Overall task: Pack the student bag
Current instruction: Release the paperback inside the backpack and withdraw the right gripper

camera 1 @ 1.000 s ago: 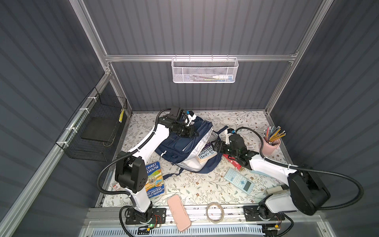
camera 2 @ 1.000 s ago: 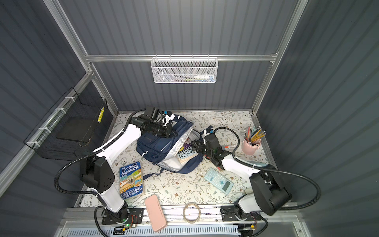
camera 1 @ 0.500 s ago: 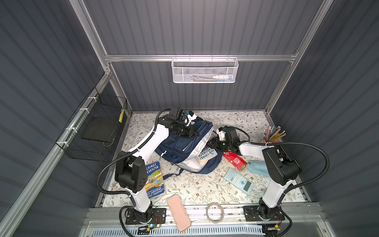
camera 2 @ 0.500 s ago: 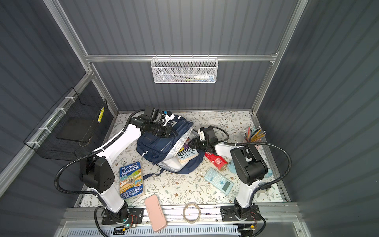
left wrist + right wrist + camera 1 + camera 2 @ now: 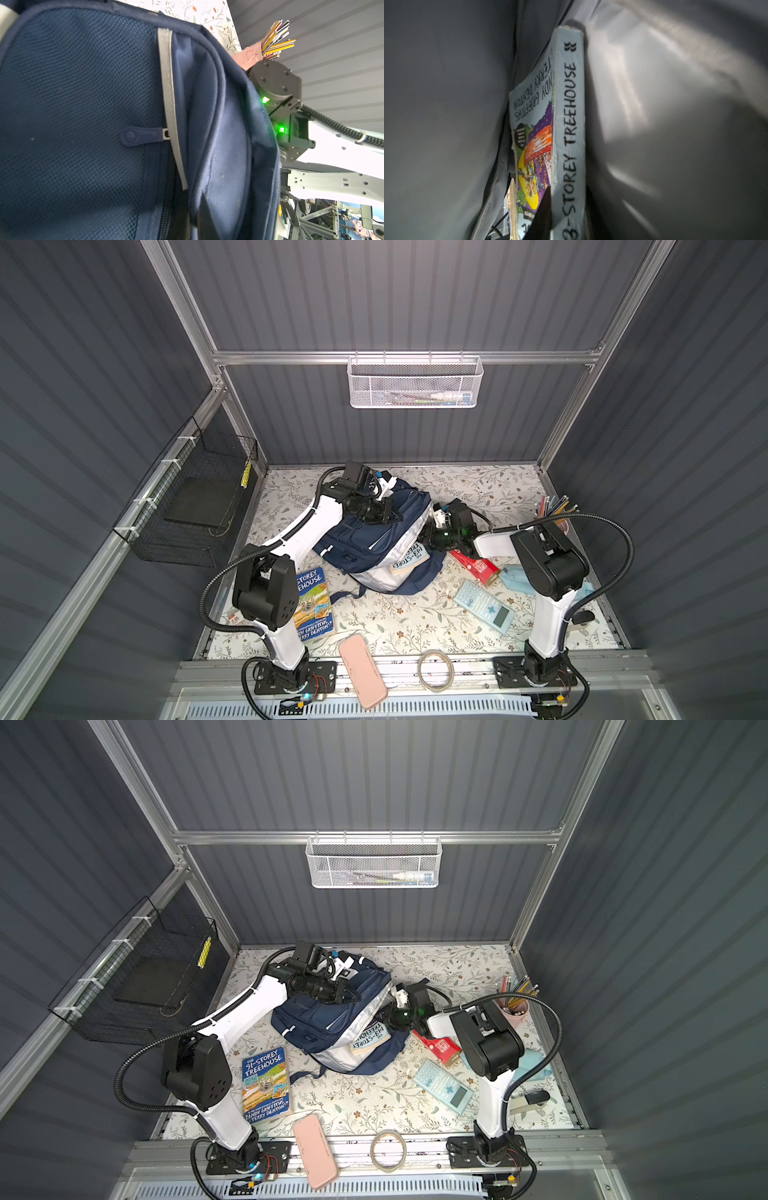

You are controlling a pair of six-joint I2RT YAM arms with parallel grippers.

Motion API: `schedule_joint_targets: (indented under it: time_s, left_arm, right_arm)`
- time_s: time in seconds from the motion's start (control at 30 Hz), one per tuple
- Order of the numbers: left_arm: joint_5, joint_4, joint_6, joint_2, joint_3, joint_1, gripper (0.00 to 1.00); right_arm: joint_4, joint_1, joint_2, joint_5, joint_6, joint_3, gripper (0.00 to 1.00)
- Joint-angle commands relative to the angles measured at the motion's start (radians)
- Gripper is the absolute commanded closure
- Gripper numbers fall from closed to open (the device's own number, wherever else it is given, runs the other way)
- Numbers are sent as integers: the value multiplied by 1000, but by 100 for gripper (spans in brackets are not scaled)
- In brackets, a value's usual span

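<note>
Student bag (image 5: 365, 547): navy, lying on its side mid-counter (image 5: 478, 489), mouth open toward the right arm. Left tool (image 5: 395, 516): closed, pinching the bag's upper rim. Right tool (image 5: 568, 212): inside the bag's mouth, fingers clamped on both faces of a paperback book (image 5: 569, 116) against the grey lining. Calculator (image 5: 484, 605): loose on the counter, right of the bag.

The student bag (image 5: 357, 541) filled the middle of the tabletop (image 5: 490, 489). Its mouth was crowded by a paperback (image 5: 569, 124) and the right gripper (image 5: 424, 536), whose jaws flanked the spine. Inside, lining pressed close on the cover side, and a wider hollow lay beyond the spine. The left gripper (image 5: 392, 516) and its arm barred the bag's raised edge. Bare tabletop lay behind the bag and across the front centre. A red box (image 5: 478, 568), calculator (image 5: 484, 606) and blue book (image 5: 311, 601) cluttered the sides.
</note>
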Motion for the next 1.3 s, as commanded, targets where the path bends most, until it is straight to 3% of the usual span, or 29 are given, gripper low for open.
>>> schedule_joint_targets:
  time_s: [0.0, 0.17, 0.33, 0.5, 0.6, 0.8, 0.93, 1.03, 1.27]
  left_arm:
    - [61, 8, 0, -45, 59, -1, 100]
    - [39, -64, 57, -28, 133, 12, 100]
    - [33, -82, 82, -22, 164, 24, 100]
    - [30, -75, 89, -32, 156, 42, 100]
    - [66, -61, 82, -24, 163, 42, 100]
    - [119, -39, 63, -20, 171, 42, 100]
    - [180, -17, 44, -8, 172, 42, 100]
    - [226, 10, 25, -9, 162, 42, 100]
    - [222, -8, 30, -14, 169, 43, 100]
  right_arm:
    - [42, 22, -88, -25, 19, -63, 100]
    - [66, 41, -249, -20, 24, -147, 100]
    - [108, 46, -278, -44, 69, -161, 100]
    - [26, 42, -366, -5, 30, -182, 100]
    - [114, 38, -317, -69, 85, -162, 100]
    - [197, 53, -116, -51, 179, -13, 100]
    - [224, 97, -3, 25, 222, 110, 100]
    - [226, 130, 61, 152, 267, 165, 100]
    - [192, 162, 189, 373, 299, 301, 99]
